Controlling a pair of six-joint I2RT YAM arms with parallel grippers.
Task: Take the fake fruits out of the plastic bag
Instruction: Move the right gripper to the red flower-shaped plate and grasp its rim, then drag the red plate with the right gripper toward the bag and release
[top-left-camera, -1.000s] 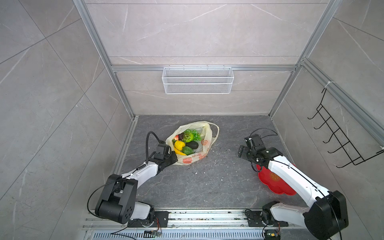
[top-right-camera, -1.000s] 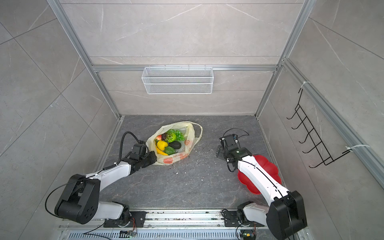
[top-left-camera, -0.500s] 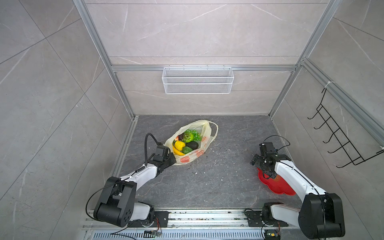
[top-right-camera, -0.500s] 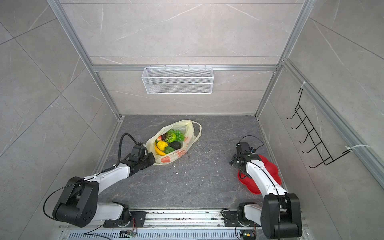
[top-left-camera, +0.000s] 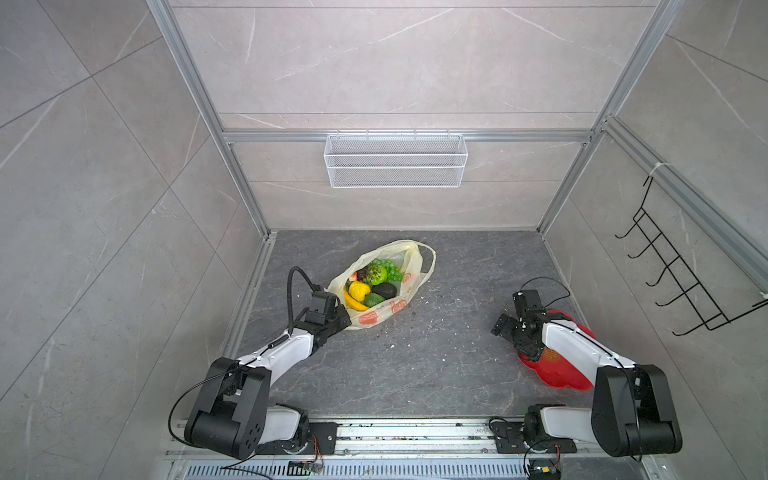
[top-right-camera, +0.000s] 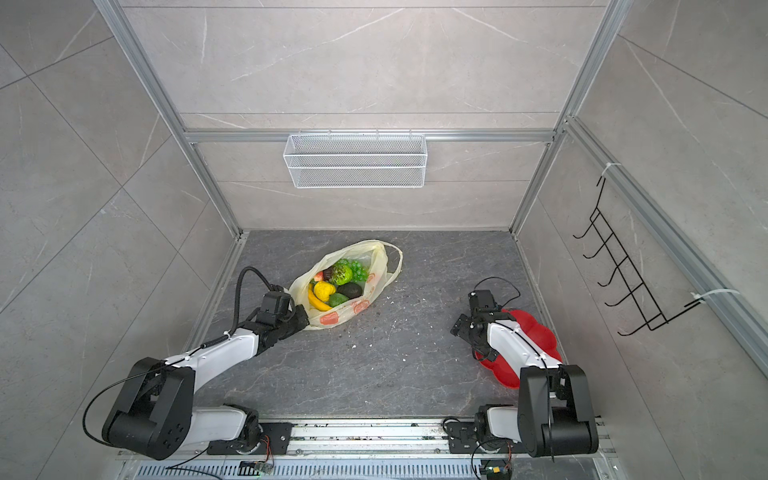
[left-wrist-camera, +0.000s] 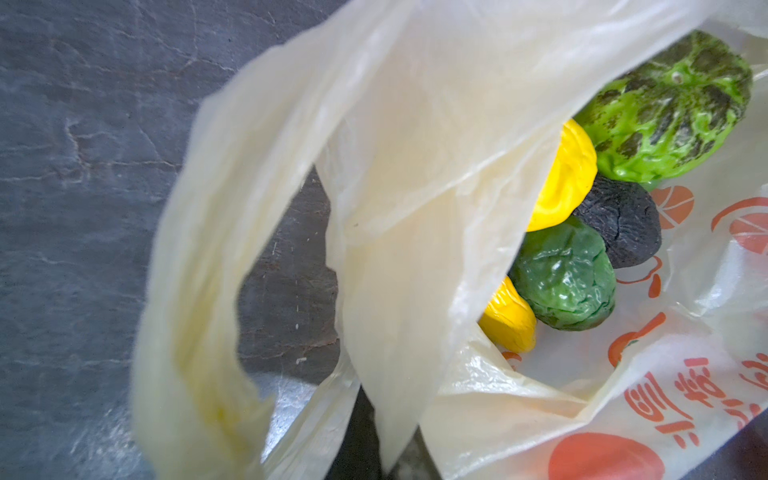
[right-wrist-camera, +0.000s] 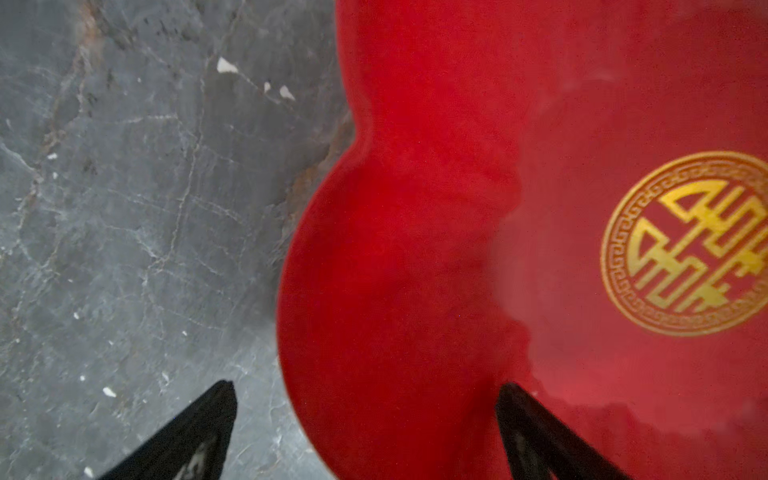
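nearest to me, well off to the right of the plastic bag (top-left-camera: 411, 277) and a little nearer than it, the right gripper (top-left-camera: 518, 338) hangs low over the edge of the red plate (top-left-camera: 557, 372). its jaws stand wide apart with nothing between them. in the right wrist view one fingertip (right-wrist-camera: 216, 411) is over the floor (top-left-camera: 415, 365) and its partner is over the plate.

a touch farther in, the left gripper (top-left-camera: 340, 322) sits right at the bag's near-left end. it is clamped tight, and in the left wrist view the bag's film gathers down into it, so i'd say it is pinching the rim there.

then the bag itself, lying with its long axis slanting from that pinched end away to the far right, where a loop handle (top-left-camera: 433, 259) trails out. the fake fruits (top-left-camera: 370, 286) are all inside, heaped in the open mouth. the banana (top-left-camera: 353, 304) lies along the near-left edge, roughly across the bag's length. behind it come the yellow ball (top-left-camera: 359, 289), two avocados (top-left-camera: 384, 291) and the bumpy green fruit (top-left-camera: 376, 273), with the grapes (top-left-camera: 390, 268) farthest back.

what the next move turns on, to my eye: the left arm is at the bag but busy. so the empty right pincer is to grip the red plate's rim and pull the plate left, nearer the bag.
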